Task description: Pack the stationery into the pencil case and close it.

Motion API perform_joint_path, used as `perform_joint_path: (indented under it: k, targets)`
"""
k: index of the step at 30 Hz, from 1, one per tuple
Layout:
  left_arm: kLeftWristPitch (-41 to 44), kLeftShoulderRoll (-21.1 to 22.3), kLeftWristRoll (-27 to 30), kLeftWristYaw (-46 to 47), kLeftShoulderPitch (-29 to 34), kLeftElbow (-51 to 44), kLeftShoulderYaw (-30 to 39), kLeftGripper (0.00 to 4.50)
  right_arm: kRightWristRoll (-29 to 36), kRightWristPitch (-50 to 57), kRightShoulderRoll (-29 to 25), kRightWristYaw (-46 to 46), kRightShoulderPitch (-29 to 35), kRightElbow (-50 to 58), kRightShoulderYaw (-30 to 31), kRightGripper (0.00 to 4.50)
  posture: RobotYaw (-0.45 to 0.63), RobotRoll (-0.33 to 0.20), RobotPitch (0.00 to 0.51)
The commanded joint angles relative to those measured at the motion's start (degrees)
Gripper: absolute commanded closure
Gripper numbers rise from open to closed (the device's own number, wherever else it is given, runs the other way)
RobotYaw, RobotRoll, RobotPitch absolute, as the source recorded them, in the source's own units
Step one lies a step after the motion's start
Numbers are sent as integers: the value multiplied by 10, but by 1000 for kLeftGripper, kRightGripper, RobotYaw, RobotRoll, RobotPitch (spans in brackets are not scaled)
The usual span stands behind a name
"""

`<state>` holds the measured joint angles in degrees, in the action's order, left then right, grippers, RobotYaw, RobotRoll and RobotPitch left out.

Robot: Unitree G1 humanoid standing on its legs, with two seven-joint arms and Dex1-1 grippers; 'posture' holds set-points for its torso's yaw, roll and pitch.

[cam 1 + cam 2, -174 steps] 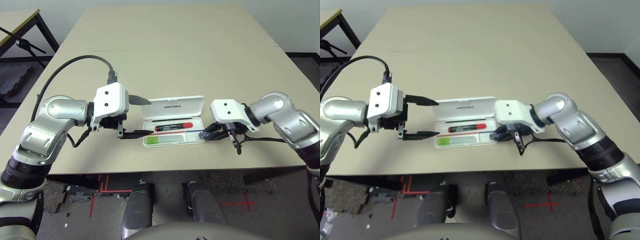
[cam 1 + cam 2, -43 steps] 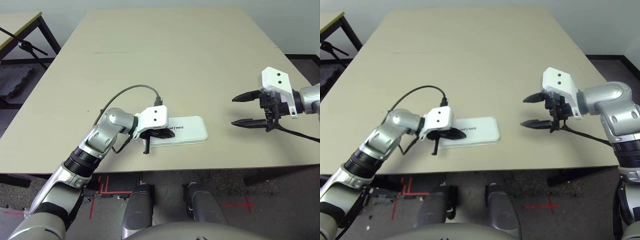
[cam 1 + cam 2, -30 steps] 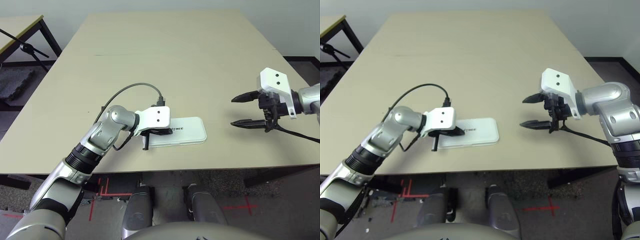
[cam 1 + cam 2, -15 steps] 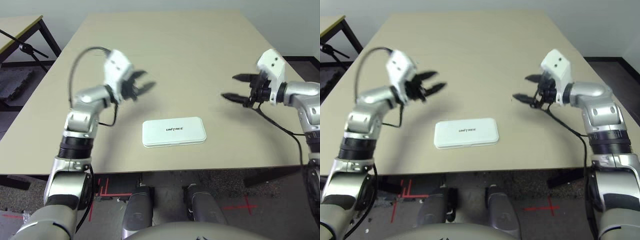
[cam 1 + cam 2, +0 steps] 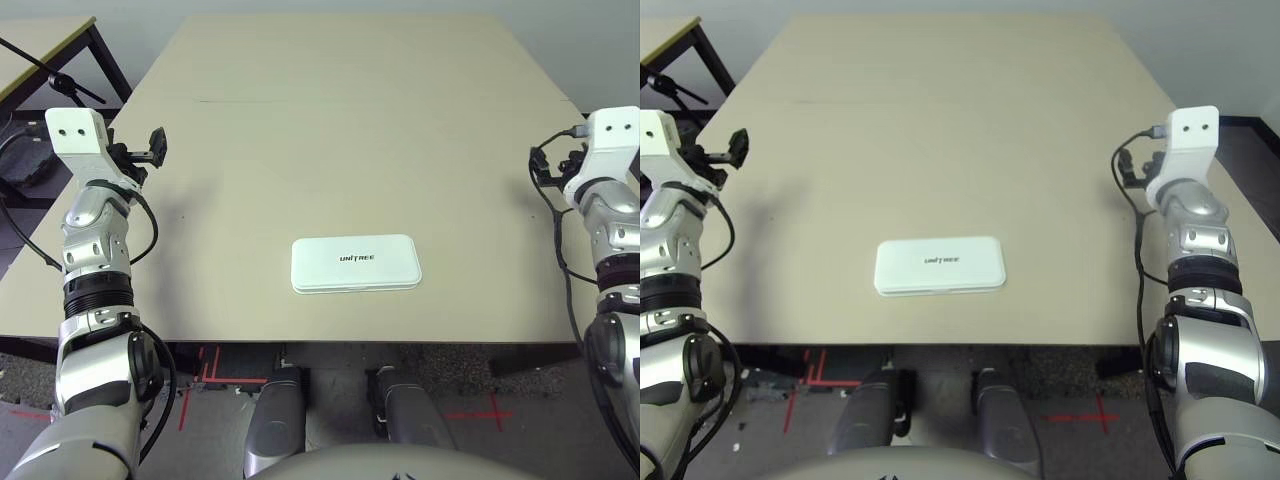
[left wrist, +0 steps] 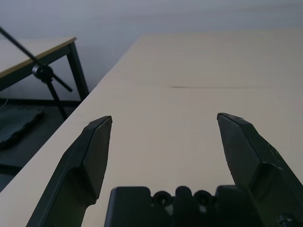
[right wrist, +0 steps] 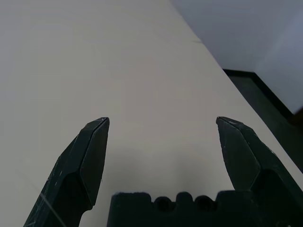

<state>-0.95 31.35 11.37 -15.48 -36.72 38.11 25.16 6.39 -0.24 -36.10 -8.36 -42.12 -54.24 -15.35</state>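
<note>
The pencil case (image 5: pixel 355 264) lies shut and flat on the worktop (image 5: pixel 340 120), lower centre of the frame, its printed lid facing up. The left pincer (image 6: pixel 163 125) and right pincer (image 7: pixel 162 126) both stand spread wide, empty, at the far left and right edges. The case looks light, stiff and smooth, likely slippery; its long edges seem the surest place to hold.

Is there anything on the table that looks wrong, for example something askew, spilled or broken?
Nothing stands out. The pencil case lies flat and closed near the front edge of the table, lid seated evenly, with no stationery loose around it. The left gripper and right gripper are open and empty, held off at the table's two sides.
</note>
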Motion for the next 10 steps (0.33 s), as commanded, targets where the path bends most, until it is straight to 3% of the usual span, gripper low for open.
perform_joint_path:
  k: [1,10]
  targets:
    - [-29,-7,9,17,11,27,8,27,2,-16,3,29,15,-14,-16,0,32,0,171]
    - [-51,-1,9,20,8,48,2,27,2,-18,8,33,26,-19,-18,0,42,0,165]
